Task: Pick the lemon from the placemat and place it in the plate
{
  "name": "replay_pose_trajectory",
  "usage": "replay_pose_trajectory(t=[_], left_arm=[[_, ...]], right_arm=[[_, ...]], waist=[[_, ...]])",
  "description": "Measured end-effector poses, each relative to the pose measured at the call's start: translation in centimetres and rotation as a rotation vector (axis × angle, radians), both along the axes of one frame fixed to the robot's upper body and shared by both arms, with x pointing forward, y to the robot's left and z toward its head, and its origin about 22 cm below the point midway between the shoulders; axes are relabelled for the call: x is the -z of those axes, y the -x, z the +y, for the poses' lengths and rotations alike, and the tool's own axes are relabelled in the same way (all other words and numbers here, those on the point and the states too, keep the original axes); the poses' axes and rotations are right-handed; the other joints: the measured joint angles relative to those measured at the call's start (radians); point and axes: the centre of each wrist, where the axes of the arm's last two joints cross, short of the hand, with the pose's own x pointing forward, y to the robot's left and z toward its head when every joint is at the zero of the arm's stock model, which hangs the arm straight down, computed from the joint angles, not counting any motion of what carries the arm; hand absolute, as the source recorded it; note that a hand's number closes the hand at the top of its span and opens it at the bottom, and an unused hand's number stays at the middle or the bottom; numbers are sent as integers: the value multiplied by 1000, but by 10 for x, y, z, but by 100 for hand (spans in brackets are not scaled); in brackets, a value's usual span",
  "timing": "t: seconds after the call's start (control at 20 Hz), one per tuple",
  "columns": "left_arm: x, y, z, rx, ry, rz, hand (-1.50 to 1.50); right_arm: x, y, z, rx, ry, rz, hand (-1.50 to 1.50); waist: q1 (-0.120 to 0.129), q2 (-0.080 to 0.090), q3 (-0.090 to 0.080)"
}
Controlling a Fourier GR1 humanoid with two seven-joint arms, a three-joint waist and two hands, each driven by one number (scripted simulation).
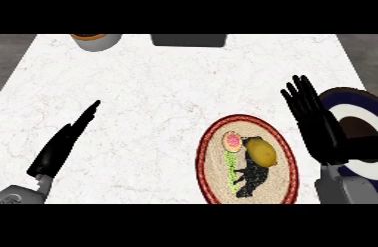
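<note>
right hand (pixel 325 136) open, fingers straight, overlapping plate (pixel 356 94) left edge | lemon (pixel 260 152) on round placemat (pixel 214 176) | left hand (pixel 59 148) flat, released

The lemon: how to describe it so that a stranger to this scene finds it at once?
On the white counter, find the oval placemat with the red border, at the front, left of the right hand. The lemon lies in its upper right part. It is the only yellow thing there, beside a small pink disc and a black shape.
</note>
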Motion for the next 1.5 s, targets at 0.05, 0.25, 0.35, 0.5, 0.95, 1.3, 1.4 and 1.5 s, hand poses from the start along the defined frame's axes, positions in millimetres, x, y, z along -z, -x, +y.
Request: replay_pose_trajectory(t=[0.05, 0.25, 0.35, 0.5, 0.95, 1.3, 1.4, 1.5], left_arm=[[3, 1, 1, -7, 14, -9, 0], [7, -3, 2, -63, 131, -102, 0], [7, -5, 1, -85, 185, -136, 0], [14, -1, 1, -124, 271, -161, 0], [34, -1, 16, -174, 365, -204, 0], [45, 2, 16, -184, 369, -204, 0], [44, 1, 21, -184, 367, -210, 0], [44, 3, 22, -176, 367, -209, 0]], right_arm=[[-2, -4, 5, -12, 9, 9, 150], [-8, -14, 41, -144, 77, 89, 150], [-17, -21, 47, -188, 229, 73, 150], [-11, -17, 58, -66, 382, 17, -150], [43, 39, 88, 64, 490, -123, -150], [15, 57, 49, 154, 670, -116, -150], [5, 58, 39, 141, 757, -86, -150], [-3, 58, 35, 108, 850, -46, -150]], waist=[[-1, -1, 5], [12, -3, 14], [25, -11, 6], [17, -13, 11], [-11, -7, 21], [-17, -9, 22], [-16, -9, 21], [-13, -9, 21]])
